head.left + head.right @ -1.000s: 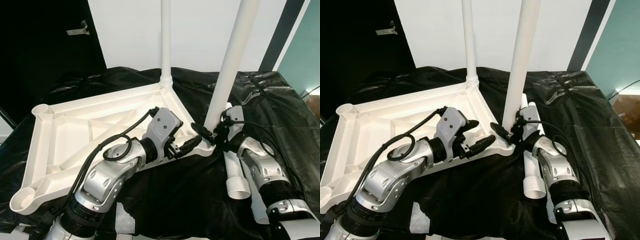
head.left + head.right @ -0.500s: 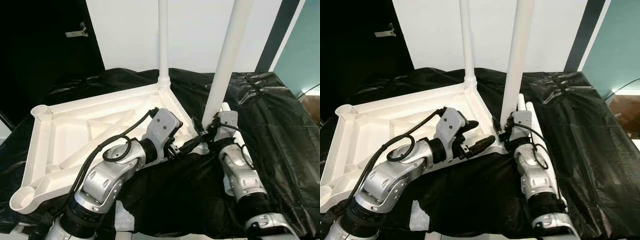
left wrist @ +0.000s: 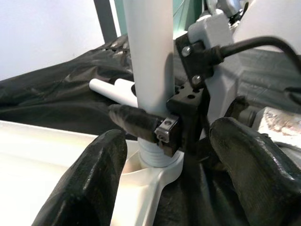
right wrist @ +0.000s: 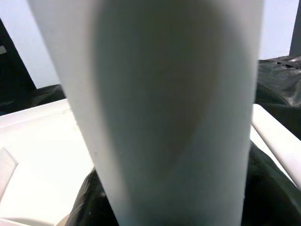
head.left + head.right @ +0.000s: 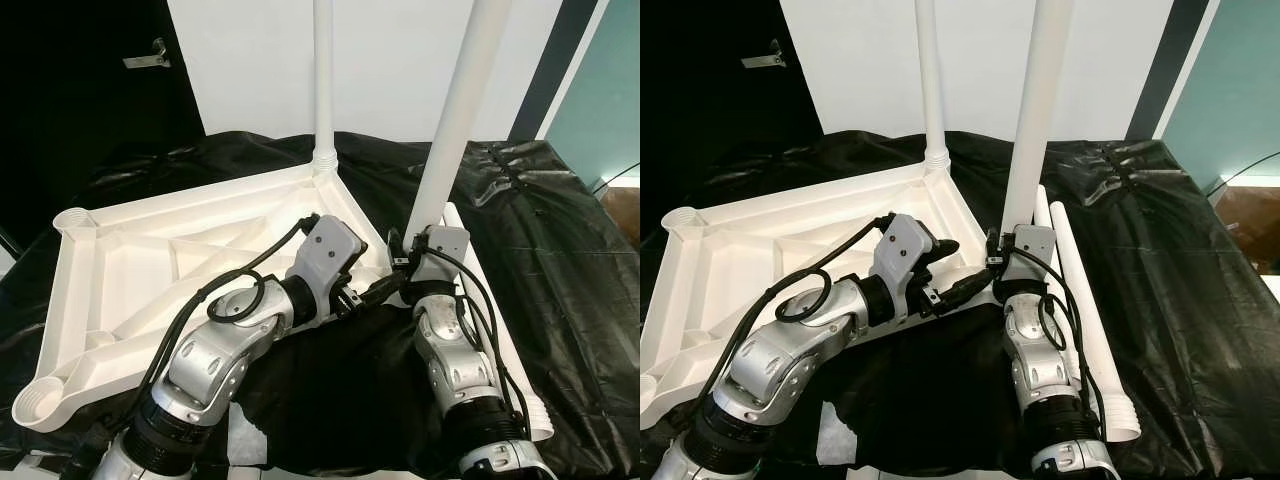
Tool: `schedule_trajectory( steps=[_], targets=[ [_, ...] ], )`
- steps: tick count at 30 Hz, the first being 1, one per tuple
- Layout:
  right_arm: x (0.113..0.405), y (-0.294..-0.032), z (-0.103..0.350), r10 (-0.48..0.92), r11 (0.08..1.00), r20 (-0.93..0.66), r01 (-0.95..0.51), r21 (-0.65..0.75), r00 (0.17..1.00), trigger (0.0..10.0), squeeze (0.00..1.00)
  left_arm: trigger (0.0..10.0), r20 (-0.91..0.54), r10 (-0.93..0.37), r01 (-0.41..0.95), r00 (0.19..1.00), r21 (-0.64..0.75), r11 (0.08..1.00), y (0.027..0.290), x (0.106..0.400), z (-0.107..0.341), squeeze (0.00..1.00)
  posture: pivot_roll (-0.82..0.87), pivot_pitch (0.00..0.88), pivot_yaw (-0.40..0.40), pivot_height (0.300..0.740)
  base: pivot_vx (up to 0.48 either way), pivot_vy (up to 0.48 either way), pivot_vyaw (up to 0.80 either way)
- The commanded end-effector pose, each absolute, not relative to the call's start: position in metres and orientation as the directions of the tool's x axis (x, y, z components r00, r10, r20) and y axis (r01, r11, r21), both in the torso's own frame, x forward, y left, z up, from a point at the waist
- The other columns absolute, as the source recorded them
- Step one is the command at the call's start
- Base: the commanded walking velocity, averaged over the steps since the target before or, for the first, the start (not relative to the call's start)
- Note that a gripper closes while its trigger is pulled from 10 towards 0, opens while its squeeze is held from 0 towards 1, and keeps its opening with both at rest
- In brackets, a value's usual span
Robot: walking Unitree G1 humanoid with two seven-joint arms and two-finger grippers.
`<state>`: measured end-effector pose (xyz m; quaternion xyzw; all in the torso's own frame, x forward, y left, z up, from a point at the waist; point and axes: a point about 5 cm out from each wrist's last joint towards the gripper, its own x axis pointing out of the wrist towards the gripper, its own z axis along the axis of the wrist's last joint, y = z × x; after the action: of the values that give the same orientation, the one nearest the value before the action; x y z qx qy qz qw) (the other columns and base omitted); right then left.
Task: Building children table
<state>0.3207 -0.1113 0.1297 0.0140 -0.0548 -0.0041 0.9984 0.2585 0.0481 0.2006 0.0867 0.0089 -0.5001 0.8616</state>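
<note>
Tabletop (image 5: 130,260), white, lies upside down on black sheeting (image 5: 560,240). Left gripper (image 5: 375,290) sits at its near corner, fingers parted, holding nothing. Right gripper (image 5: 400,268) clamps the base of one upright leg (image 5: 455,130) in that corner socket. Two loose legs (image 5: 1080,300) lie beside. A second standing leg (image 5: 323,85) occupies the far corner.

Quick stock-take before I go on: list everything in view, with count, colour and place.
Tabletop: 1, white, upside down on the sheet.
Fitted legs: 2, white, upright in corner sockets, far and near.
Loose legs: 2, white, lying right of the tabletop.
Sheet: 1, black, under everything.
Left tool: open, at the near leg's socket.
Right tool: shut on the near leg's base.
</note>
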Motion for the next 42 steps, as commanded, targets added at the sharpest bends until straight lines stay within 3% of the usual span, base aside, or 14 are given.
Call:
schedule_trajectory(
  steps=[1, 4, 5, 20, 21, 23, 24, 25, 38, 39, 40, 42],
  targets=[
    [0.314, -0.115, 0.103, -0.023, 0.999, -0.018, 0.024, 0.035, 1.000, 10.0, 0.00, 10.0, -0.113, -0.859, 0.862, 0.499, 0.169, 0.478, 0.048, 0.261, 0.200, 0.00, -0.03, 0.000, 0.014, 0.740, 0.000, 0.000, 0.00],
    [0.313, -0.117, 0.106, -0.013, 1.000, 0.008, 0.013, 0.017, 1.000, 10.0, 0.04, 10.0, -0.119, -0.854, 0.857, 0.506, 0.179, 0.483, 0.049, 0.262, 0.199, 0.00, -0.03, 0.000, 0.016, 0.740, 0.000, 0.000, 0.00],
    [0.312, -0.118, 0.108, 0.000, 1.000, 0.027, 0.000, 0.005, 1.000, 10.0, 1.00, 10.0, -0.118, -0.854, 0.857, 0.507, 0.177, 0.484, 0.049, 0.262, 0.200, 0.00, -0.03, 0.000, 0.016, 0.740, 0.000, 0.000, 0.00],
    [0.312, -0.147, 0.125, 0.197, 0.980, 0.118, -0.195, -0.029, 0.973, 10.0, 1.00, 10.0, -0.121, -0.854, 0.858, 0.505, 0.178, 0.482, 0.052, 0.264, 0.200, 0.00, -0.04, 0.002, 0.018, 0.740, 0.000, 0.000, 0.00],
    [0.313, -0.154, 0.129, 0.250, 0.968, 0.122, -0.248, -0.031, 0.961, 10.0, 0.00, 10.0, -0.124, -0.853, 0.857, 0.508, 0.179, 0.484, 0.053, 0.265, 0.199, 0.00, -0.04, 0.001, 0.016, 0.740, 0.000, 0.000, 0.00],
    [0.313, -0.154, 0.129, 0.250, 0.968, 0.122, -0.248, -0.031, 0.961, 10.0, 0.00, 10.0, -0.124, -0.853, 0.857, 0.508, 0.179, 0.484, 0.053, 0.265, 0.199, 0.00, -0.04, 0.001, 0.016, 0.740, 0.000, 0.000, 0.00],
    [0.316, -0.166, 0.137, 0.394, 0.919, 0.104, -0.386, -0.085, 0.913, 10.0, 0.00, 10.0, -0.153, -0.842, 0.851, 0.517, 0.204, 0.485, 0.052, 0.266, 0.191, 0.00, -0.05, 0.000, 0.016, 0.740, 0.000, 0.000, 0.00],
    [0.318, -0.169, 0.139, 0.428, 0.902, 0.092, -0.418, -0.110, 0.899, 10.0, 0.00, 10.0, -0.164, -0.838, 0.848, 0.520, 0.214, 0.484, 0.052, 0.266, 0.187, 0.00, -0.05, 0.000, 0.016, 0.740, 0.000, 0.000, 0.00],
    [0.329, -0.163, 0.144, 0.679, 0.716, -0.039, -0.673, -0.182, 0.733, 10.0, 0.00, 10.0, -0.208, -0.810, 0.834, 0.548, 0.202, 0.513, 0.047, 0.267, 0.164, 0.00, -0.04, 0.000, 0.010, 0.740, 0.000, 0.000, 0.00],
    [0.330, -0.162, 0.143, 0.697, 0.697, -0.052, -0.692, -0.187, 0.715, 8.8, 0.00, 10.0, -0.211, -0.807, 0.833, 0.551, 0.201, 0.515, 0.046, 0.268, 0.161, 0.00, -0.04, 0.000, 0.011, 0.740, 0.000, 0.000, 0.00],
    [0.332, -0.161, 0.143, 0.706, 0.687, -0.057, -0.703, -0.185, 0.706, 8.4, 0.00, 10.0, -0.217, -0.804, 0.831, 0.553, 0.203, 0.517, 0.046, 0.268, 0.159, 0.00, -0.04, 0.000, 0.011, 0.740, 0.000, 0.000, 0.00],
    [0.334, -0.161, 0.143, 0.711, 0.683, -0.059, -0.709, -0.177, 0.700, 8.3, 0.00, 10.0, -0.222, -0.802, 0.830, 0.555, 0.209, 0.517, 0.046, 0.268, 0.157, 0.00, -0.04, 0.000, 0.011, 0.740, 0.000, 0.000, 0.00]
  ],
)
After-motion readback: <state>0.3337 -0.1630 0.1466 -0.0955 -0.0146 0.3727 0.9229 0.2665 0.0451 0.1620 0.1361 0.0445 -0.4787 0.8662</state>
